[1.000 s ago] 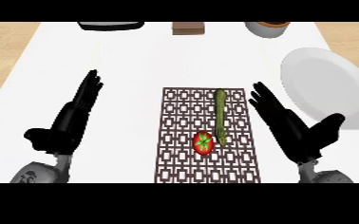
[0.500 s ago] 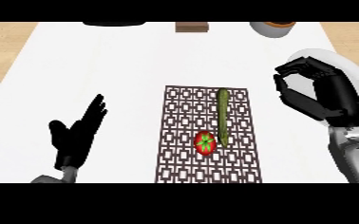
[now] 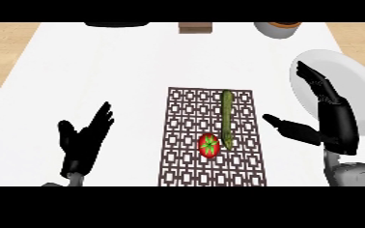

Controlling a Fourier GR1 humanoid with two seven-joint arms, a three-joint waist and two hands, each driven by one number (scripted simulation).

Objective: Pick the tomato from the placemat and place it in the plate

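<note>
A red tomato (image 3: 208, 145) with a green stem lies on the dark patterned placemat (image 3: 187, 125), touching the lower end of a long green vegetable (image 3: 227, 117). The white plate (image 3: 346, 72) sits at the right edge of the counter. My right hand (image 3: 329, 116) hovers open to the right of the placemat, fingers stretched up over the plate's left side and thumb pointing left toward the mat. It is well apart from the tomato. My left hand (image 3: 84, 142) rests open at the lower left, fingers up.
Along the far edge stand a dark pan (image 3: 118, 24), a brown block (image 3: 195, 27) and a pot (image 3: 279, 28). White counter (image 3: 107, 72) stretches between the placemat and those items.
My right hand has opened from a curled pose and dropped lower, thumb now reaching toward the mat. The left hand has hardly shifted. Tomato and vegetable lie as before.
</note>
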